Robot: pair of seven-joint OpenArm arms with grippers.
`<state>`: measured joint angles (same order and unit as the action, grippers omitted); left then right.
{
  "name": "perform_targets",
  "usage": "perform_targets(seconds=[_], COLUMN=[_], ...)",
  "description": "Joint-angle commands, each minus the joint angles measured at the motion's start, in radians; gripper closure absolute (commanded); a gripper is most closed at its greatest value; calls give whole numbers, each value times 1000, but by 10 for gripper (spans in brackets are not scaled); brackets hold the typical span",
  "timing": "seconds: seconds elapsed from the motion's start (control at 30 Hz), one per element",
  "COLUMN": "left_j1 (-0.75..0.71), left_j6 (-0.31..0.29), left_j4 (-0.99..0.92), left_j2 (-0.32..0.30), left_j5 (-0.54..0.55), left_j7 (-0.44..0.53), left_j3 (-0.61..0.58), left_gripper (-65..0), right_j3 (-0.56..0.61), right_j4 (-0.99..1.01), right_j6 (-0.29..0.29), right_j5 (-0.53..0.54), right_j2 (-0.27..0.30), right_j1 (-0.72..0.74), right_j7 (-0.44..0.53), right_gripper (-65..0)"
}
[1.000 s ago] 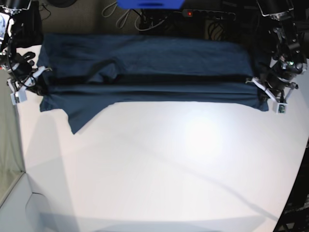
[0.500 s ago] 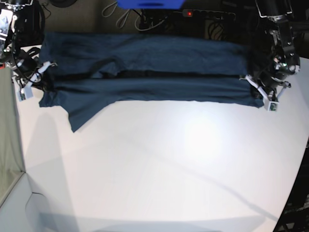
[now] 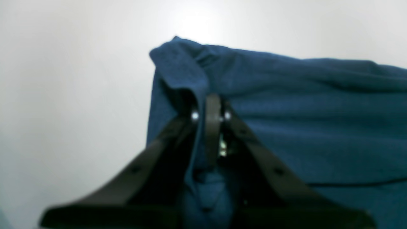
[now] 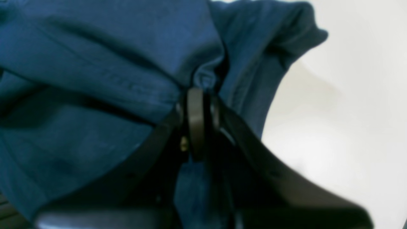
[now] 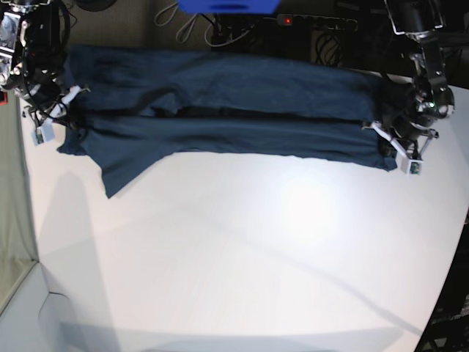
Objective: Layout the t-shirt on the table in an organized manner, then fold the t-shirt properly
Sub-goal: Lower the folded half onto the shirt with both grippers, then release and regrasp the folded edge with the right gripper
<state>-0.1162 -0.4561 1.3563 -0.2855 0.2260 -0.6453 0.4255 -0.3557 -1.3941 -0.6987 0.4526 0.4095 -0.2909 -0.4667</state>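
Stretching white and bare across the whole near side of the table [image 5: 242, 257], leaving wide room toward the near edge and both near corners. Lying as a long dark band along the far edge, the t-shirt [image 5: 220, 110], reaching almost from the left edge to the right edge, one flap trailing toward the near-left. Having shifted toward the far edge over the last second, taut between both ends; probably carrying a lengthwise fold backward, so folding looks under way rather than finished. Running short of room at the far edge, with cables just beyond. Clamping together on bunched fabric at the right edge, the left gripper [image 5: 388, 143]; pinching the opposite end likewise, the right gripper [image 5: 62, 110].
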Motion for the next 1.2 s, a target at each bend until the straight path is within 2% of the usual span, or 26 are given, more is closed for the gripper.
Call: perform_targets(seconds=[0.0,0.17,0.23,0.3,0.4,0.47,0.57,0.73,0.87,1.07,1.17], left_j1=[-3,-3,-3,-3,-3,-3,-3,-3,-3,-4,-4], left_j6=[1,1,1,1,1,1,1,1,1,1,1], left_j4=[-2,-2,-2,-2,-2,-1,1,7,7,7,4], left_j2=[-10,-10,-10,-10,-10,-10,-10,-8,-5,-1,-1], left_j5=[-23,-23,-23,-23,-23,-23,-23,-23,-23,-15,-23], left_j7=[-41,-41,-41,-41,-41,-41,-41,-41,-41,-41,-46], left_j3=[0,5,5,5,5,5,3,5,5,6,3], left_gripper=[-1,-1,-1,-1,-1,-1,-1,-1,-1,-1,-1], right_j3=[-7,-7,-6,8,13,1,-67,-202,-254,-223,-150], right_j4=[-4,-3,-9,-11,-12,-15,-63,-127,-132,-187,-233], right_j6=[1,1,1,1,1,1,1,1,1,1,1], right_j5=[13,-31,-102,-159,-168,-166,-165,-166,-166,-166,-170], right_j2=[18,18,15,12,12,13,12,-25,-37,-87,-100], right_j1=[6,6,6,6,6,6,-3,5,6,49,124], right_j7=[18,13,12,13,16,18,12,10,10,1,-76], right_gripper=[0,-14,-81,-178,-290,-327,-327,-330,-329,-331,-331])
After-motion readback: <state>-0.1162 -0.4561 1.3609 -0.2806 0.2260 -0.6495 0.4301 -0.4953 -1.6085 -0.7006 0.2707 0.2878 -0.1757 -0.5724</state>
